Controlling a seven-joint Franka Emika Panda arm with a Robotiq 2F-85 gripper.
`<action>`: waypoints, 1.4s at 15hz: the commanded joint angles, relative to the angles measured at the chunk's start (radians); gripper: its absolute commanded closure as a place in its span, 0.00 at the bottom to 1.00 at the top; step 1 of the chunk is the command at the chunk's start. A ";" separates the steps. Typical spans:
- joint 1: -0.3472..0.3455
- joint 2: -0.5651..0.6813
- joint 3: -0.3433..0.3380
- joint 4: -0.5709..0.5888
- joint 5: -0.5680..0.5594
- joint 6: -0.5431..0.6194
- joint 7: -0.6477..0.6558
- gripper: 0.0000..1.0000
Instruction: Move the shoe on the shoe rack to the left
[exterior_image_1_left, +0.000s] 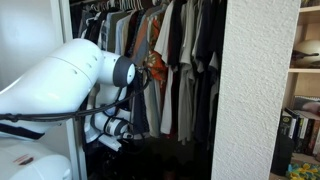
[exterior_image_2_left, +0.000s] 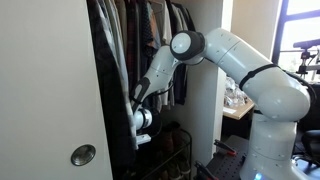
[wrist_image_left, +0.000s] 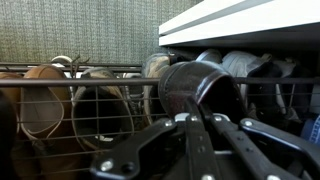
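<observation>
In the wrist view a dark brown shoe is held by my gripper above the wire shoe rack with its opening toward the camera. My gripper is right below it, its two fingers drawn together on the shoe's near rim. In both exterior views the arm reaches into a dark closet, and the gripper is low among the hanging clothes. The shoe is hidden in both of those views.
Tan shoes and a grey shoe sit left of the dark shoe, and more shoes sit to its right. The white closet door is at the upper right. Hanging clothes crowd the arm. A white wall flanks the closet.
</observation>
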 joint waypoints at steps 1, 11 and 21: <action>0.030 0.011 -0.012 0.050 0.053 -0.052 0.060 0.99; 0.013 0.110 0.049 0.127 0.180 -0.117 0.047 0.99; 0.026 0.131 0.040 0.169 0.197 -0.034 0.068 0.99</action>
